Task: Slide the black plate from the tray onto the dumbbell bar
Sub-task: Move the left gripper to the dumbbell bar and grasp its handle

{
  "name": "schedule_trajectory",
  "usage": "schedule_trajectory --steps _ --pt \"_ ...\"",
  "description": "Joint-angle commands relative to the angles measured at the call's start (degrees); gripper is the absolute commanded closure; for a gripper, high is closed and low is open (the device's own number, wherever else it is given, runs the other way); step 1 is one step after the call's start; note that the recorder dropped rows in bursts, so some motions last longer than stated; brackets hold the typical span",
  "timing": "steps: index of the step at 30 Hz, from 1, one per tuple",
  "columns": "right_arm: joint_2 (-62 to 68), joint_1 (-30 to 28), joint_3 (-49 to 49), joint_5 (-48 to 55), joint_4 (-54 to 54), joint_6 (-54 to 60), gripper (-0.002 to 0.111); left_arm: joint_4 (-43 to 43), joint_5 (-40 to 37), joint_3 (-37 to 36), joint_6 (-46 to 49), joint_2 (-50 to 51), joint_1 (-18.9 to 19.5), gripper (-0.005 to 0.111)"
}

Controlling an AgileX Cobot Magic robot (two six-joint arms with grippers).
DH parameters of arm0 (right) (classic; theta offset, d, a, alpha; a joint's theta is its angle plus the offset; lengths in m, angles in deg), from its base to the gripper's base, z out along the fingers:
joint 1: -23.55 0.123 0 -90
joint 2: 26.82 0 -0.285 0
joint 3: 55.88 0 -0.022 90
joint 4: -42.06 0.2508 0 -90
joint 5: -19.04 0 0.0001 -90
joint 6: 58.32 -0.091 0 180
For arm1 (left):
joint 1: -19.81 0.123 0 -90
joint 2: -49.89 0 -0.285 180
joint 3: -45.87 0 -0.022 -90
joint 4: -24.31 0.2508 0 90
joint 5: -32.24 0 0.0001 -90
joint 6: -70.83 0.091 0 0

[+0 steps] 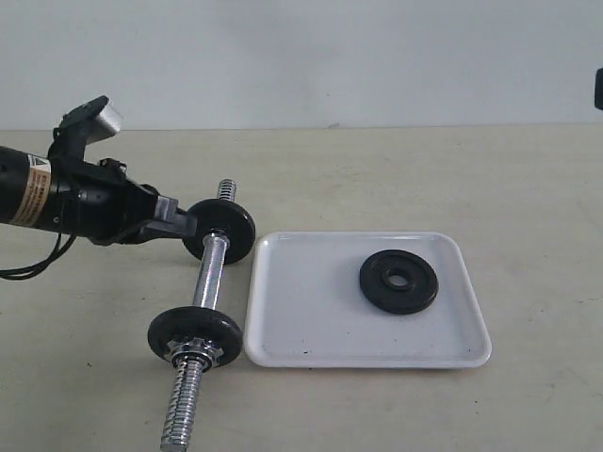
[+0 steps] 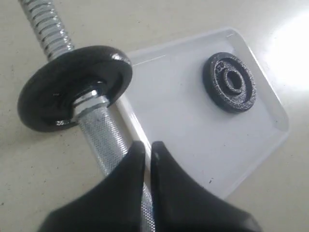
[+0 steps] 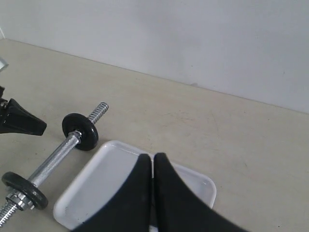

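The black plate (image 1: pixel 399 281) lies flat on the right half of the white tray (image 1: pixel 311 311), its centre hole up. Left of the tray, the dumbbell bar (image 1: pixel 209 273) lies on the table with two small black discs on it; the near disc has a chrome star nut (image 1: pixel 195 353). My left gripper (image 1: pixel 187 224) is shut and empty, its tips by the far disc (image 1: pixel 219 231). In the left wrist view that left gripper (image 2: pixel 147 150) hovers over the knurled bar (image 2: pixel 104 133), with the plate (image 2: pixel 229 82) beyond. My right gripper (image 3: pixel 152 159) is shut, high above the table, and hides the plate in the right wrist view.
The beige table (image 1: pixel 528 188) meets a pale wall at the back. A dark sliver of the right arm (image 1: pixel 598 89) shows at the exterior view's right edge. The bar's near threaded end (image 1: pixel 179 414) points at the table's front edge.
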Motion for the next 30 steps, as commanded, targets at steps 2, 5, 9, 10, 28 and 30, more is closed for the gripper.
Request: schedule_trajectory --steps 2,5,9,10,28,30 --pt "0.17 0.17 -0.42 1.74 -0.1 0.17 0.109 -6.65 0.59 0.93 0.59 -0.06 -0.43 0.102" --pt "0.17 0.17 -0.42 3.66 -0.1 0.17 0.109 -9.71 0.76 0.93 0.78 -0.03 -0.43 0.102" --pt "0.17 0.17 -0.42 3.93 -0.1 0.17 0.109 -8.97 1.36 0.93 0.02 0.08 -0.43 0.102" --pt "0.17 0.17 -0.42 4.06 -0.1 0.17 0.109 -8.97 1.36 0.93 -0.38 0.08 -0.43 0.102" --pt "0.17 0.17 -0.42 6.01 -0.1 0.17 0.109 -0.05 -5.01 0.58 -14.14 0.79 -0.43 0.025" --pt "0.17 0.17 -0.42 5.79 -0.1 0.17 0.109 -0.05 -5.45 0.58 -15.55 4.12 -1.14 0.027"
